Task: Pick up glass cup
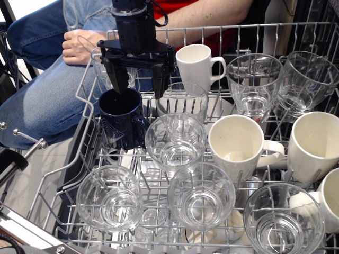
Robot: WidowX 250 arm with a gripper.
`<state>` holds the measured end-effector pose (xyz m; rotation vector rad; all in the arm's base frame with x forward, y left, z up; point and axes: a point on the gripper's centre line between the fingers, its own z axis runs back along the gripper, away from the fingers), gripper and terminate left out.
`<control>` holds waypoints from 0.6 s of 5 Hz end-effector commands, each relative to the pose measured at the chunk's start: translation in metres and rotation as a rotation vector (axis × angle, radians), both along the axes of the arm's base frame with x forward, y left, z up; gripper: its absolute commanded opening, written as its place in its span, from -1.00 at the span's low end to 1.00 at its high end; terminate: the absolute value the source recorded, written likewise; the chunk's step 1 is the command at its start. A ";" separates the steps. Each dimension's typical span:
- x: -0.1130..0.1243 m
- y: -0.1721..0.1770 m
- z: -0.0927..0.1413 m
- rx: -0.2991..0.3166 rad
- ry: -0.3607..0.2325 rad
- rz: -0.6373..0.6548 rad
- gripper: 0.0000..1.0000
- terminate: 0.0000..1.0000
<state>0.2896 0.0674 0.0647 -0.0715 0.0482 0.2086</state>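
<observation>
Glassware and mugs fill a wire dish rack (pixel 90 79). Several clear tumblers stand in it, so which is the glass cup meant is hard to say; the one nearest the end effector (pixel 139 79) is the glass cup (pixel 183 103) just right of its right finger, upright, rim up, long axis vertical, in the rack's middle rows. It looks empty, as do the other tumblers: three across the near row (pixel 108 198) (pixel 201 196) (pixel 283 222), one in the middle (pixel 175 140), two at the far right (pixel 254 79) (pixel 307 79). The end effector hangs with fingers spread apart, gripping nothing, over a dark navy mug (pixel 122 119) at the rack's left side. White mugs (pixel 197 66) (pixel 238 145) stand among the glasses; two more at the right edge are cut off. Another tumbler behind the end effector is mostly hidden. A seated person's hand (pixel 82 46) rests beyond the rack's far left corner
</observation>
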 end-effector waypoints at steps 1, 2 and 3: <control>0.000 0.000 0.000 0.000 0.000 0.000 1.00 -1.00; 0.004 0.004 -0.012 0.000 -0.022 -0.015 1.00 -1.00; 0.006 0.005 -0.028 -0.016 -0.064 -0.028 1.00 -1.00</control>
